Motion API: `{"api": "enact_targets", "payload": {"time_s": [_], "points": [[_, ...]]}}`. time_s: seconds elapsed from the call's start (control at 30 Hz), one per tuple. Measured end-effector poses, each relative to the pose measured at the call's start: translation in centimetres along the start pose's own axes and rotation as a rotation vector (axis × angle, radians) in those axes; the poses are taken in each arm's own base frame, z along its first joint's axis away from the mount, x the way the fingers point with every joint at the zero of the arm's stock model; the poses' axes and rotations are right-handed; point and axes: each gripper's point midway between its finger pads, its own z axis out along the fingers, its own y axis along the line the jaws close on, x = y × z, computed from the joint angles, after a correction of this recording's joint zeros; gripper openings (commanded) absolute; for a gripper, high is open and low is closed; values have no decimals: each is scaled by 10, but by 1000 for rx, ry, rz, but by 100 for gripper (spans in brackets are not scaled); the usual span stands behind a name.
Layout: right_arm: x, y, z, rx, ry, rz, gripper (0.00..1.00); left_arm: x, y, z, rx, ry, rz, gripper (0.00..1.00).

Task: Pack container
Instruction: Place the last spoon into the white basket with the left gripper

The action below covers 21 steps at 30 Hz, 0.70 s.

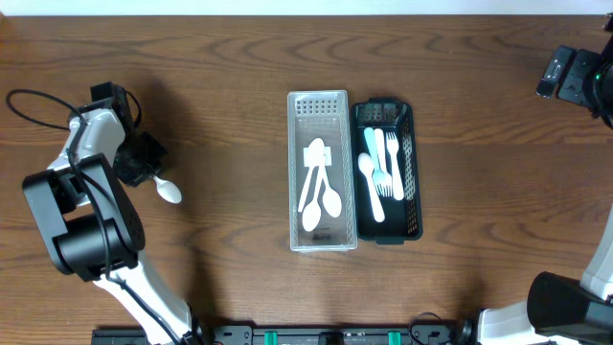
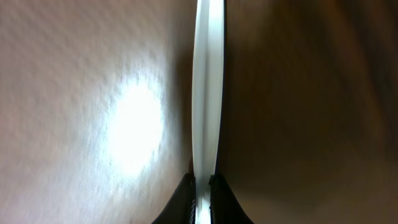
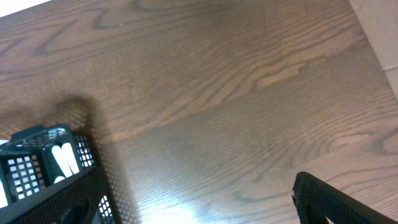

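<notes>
A clear plastic container [image 1: 323, 103] stands mid-table and holds white spoons [image 1: 321, 196]. Next to it on the right, a black mesh basket [image 1: 413, 144] holds white forks and a spoon [image 1: 381, 168]. My left gripper [image 1: 146, 165] is at the table's left side, shut on the handle of a white spoon [image 1: 170, 192]. In the left wrist view the white handle [image 2: 208, 93] runs up between the closed jaws [image 2: 203, 190]. My right gripper [image 1: 573, 73] is open and empty at the far right back. Its fingers [image 3: 199, 211] are spread wide over bare wood.
The basket's corner [image 3: 37, 168] shows at the lower left of the right wrist view. A black cable [image 1: 34, 101] loops by the left arm. The table's far edge runs along the top of the overhead view.
</notes>
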Motion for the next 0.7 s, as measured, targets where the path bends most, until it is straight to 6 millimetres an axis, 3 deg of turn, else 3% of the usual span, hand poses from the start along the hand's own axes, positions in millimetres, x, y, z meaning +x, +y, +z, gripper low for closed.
{"api": "enact_targets", "payload": {"time_s": [0.1, 0.17, 0.23, 0.33, 0.4, 0.5, 0.7], "points": [[0, 0, 0, 0, 0, 0, 99, 3, -12, -25, 20, -37, 61, 6], [0, 0, 0, 0, 0, 0, 99, 3, -29, -57, 58, -110, 125, 5], [0, 0, 0, 0, 0, 0, 99, 7, -57, -101, 123, -216, 221, 6], [0, 0, 0, 0, 0, 0, 99, 37, -105, -169, 234, -365, 408, 6], [0, 0, 0, 0, 0, 0, 99, 67, -132, -198, 294, -419, 531, 6], [0, 0, 0, 0, 0, 0, 99, 124, -167, -215, 352, -435, 718, 6], [0, 0, 3, 1, 8, -1, 99, 224, -214, -209, 410, -390, 1009, 6]]}}
